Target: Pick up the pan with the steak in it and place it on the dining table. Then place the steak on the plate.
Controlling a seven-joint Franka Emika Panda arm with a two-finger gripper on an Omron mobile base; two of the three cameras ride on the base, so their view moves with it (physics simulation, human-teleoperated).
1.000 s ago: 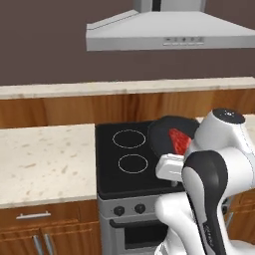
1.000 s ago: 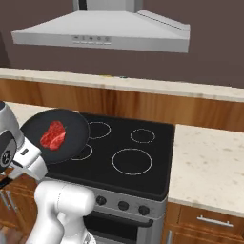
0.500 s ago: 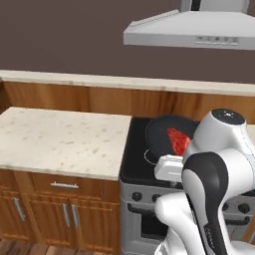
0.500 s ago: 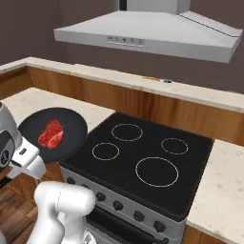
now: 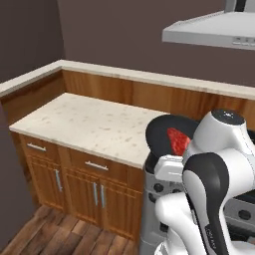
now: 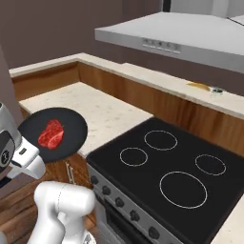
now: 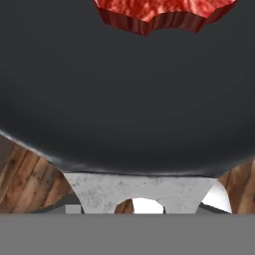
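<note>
Black round frying pan (image 6: 53, 135) riding in my gripper (image 7: 142, 195), the lumpy red steak (image 6: 51, 134) lying in it.
I am holding the pan by its metallic handle end, jaws partly closed around it, and keeping it level so the meat stays put, off the black glass stovetop (image 6: 174, 181), beside the beige speckled stone counter (image 5: 94, 126), while the base is carrying us toward the dining table.
</note>
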